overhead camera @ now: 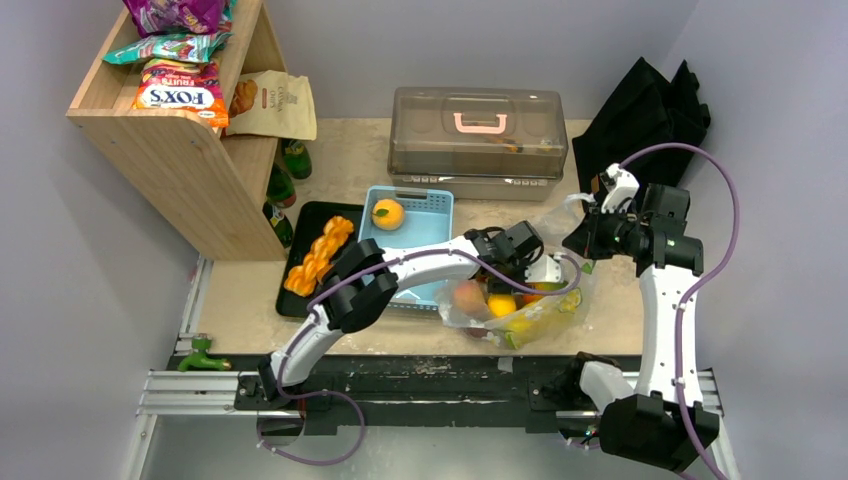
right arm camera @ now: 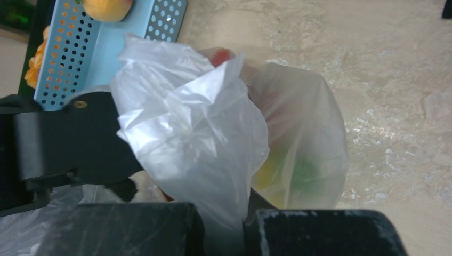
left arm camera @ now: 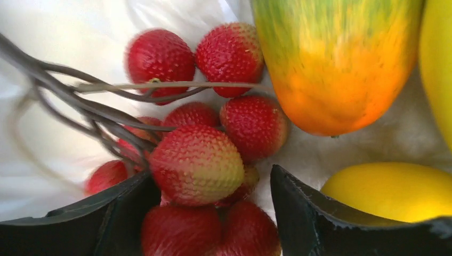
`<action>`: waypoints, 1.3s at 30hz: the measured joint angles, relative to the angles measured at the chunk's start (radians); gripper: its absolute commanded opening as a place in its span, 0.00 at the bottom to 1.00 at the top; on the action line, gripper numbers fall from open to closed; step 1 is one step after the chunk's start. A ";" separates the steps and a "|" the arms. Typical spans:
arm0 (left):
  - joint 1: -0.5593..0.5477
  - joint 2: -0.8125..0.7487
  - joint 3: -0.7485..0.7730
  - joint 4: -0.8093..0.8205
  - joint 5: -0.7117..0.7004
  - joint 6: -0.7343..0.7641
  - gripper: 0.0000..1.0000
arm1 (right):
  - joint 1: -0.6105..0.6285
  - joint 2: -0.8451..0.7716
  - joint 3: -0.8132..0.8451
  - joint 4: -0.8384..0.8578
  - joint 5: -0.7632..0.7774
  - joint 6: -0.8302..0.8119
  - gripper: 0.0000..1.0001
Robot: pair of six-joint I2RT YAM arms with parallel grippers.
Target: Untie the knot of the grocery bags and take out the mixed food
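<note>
While the right gripper [right arm camera: 226,214] pinches a bunched fold of the grocery bag [right arm camera: 202,122], jaws pressed together on it, the left gripper [left arm camera: 212,176] sits inside that bag — jaws spread either side of the small red fruits [left arm camera: 194,162]; the mango [left arm camera: 336,64] beside them is cropped; the plastic blurs the other contents.

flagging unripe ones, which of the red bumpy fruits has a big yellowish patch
The largest red bumpy fruit, centred just above the left jaws' gap; the rest look mostly red.

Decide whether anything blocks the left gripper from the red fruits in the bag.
Nothing visible does: the open left gripper straddles one of the red fruits; thin stems cross only the farther ones.
</note>
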 measured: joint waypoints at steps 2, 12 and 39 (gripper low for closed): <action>-0.001 0.025 0.002 -0.036 -0.006 0.012 0.43 | 0.005 -0.001 0.000 -0.004 -0.016 0.000 0.00; -0.003 -0.050 -0.080 -0.087 0.003 0.039 0.00 | 0.010 0.008 0.000 -0.003 -0.058 -0.001 0.00; 0.354 -0.853 -0.310 0.004 0.468 -0.279 0.00 | 0.010 0.018 0.000 0.040 -0.064 -0.008 0.00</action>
